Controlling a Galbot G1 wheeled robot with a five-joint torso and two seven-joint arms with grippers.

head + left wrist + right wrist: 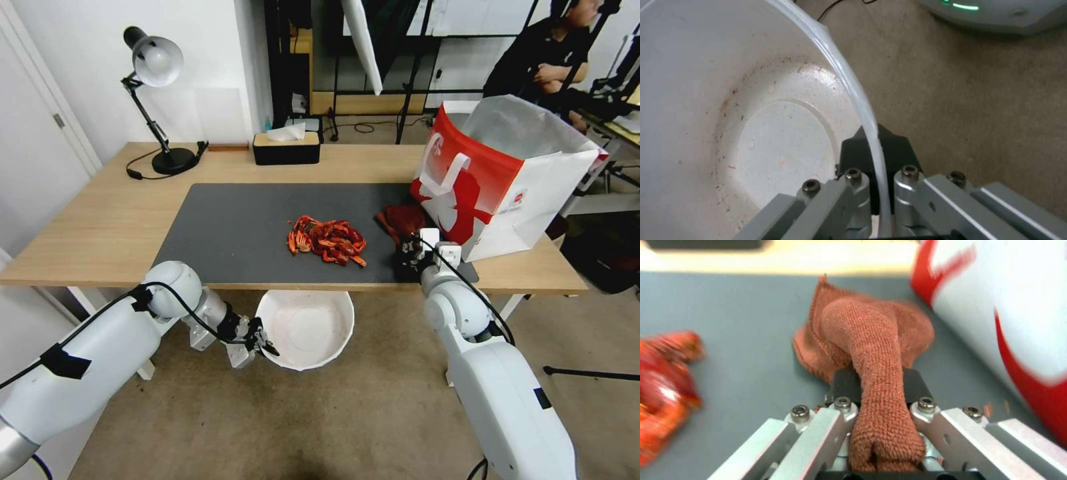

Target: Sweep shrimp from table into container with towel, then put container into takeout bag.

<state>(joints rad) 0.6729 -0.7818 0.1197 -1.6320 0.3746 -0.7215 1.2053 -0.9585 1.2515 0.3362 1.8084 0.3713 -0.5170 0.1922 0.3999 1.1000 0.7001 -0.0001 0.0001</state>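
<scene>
Nothing is swept yet as I read it: the crayfish pile lies on the grey mat of the desk, the white bowl is empty, and the red-and-white takeout bag stands open at the desk's right end. My left gripper is pinched onto the bowl's rim, holding it below the desk's near edge under the pile. My right gripper is clamped on a bunched fold of the rust-red towel, which rests on the mat between pile and bag.

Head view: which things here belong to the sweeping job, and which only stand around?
Belong to the job:
red-orange shrimp pile
rust-red terry towel, pinched by right gripper
round white plastic container, rim held by left gripper below the table edge
red-and-white takeout bag
light wooden table

Only standing around:
black desk lamp
black tissue box
</scene>
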